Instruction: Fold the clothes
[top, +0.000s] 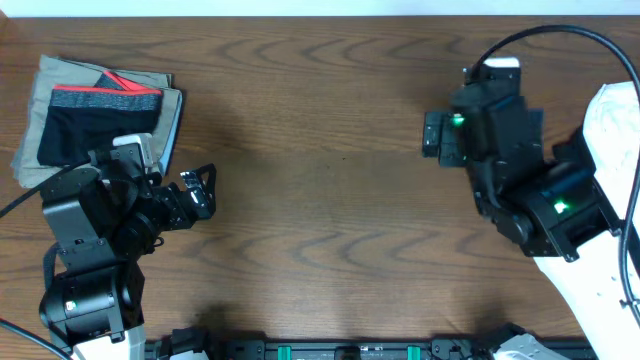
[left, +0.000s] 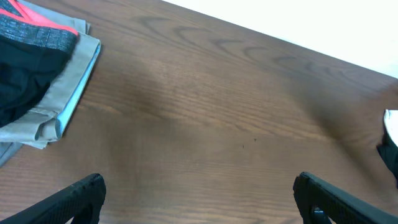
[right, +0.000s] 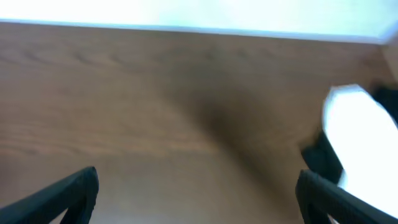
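Standing wide apart, the fingers of the left gripper hold nothing, and only bare table lies between and ahead of them. Beyond the left finger, the leggings lie on the trousers, touching them. The right gripper is likewise splayed and empty, with a white garment off to its right. A low pinch at the leggings' edge could catch the trousers beneath and drag both.

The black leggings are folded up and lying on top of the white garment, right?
Not quite. The black leggings are folded up, but they lie on the khaki trousers, not on the white garment, which lies far from them. The overhead view shows it.
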